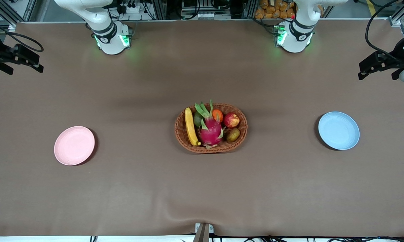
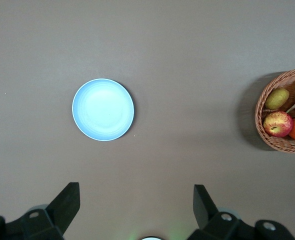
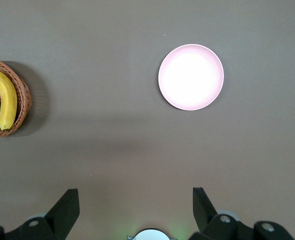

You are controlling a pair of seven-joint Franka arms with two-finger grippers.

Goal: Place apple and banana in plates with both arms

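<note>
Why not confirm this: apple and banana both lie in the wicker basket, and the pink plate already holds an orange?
Not quite. The pink plate is bare in the right wrist view; the orange sits in the wicker basket with the apple and banana.

Plain brown table cloth (image 1: 202, 188) covers the whole table, slightly wrinkled at the near edge. Cables and metal framing (image 1: 202, 10) run along the top.

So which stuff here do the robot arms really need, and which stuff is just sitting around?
Needed:
apple, in the basket
banana, in the basket
pink plate
blue plate
left gripper, open
right gripper, open

Just sitting around:
wicker basket
dragon fruit
orange fruit
brown-green fruit
</note>
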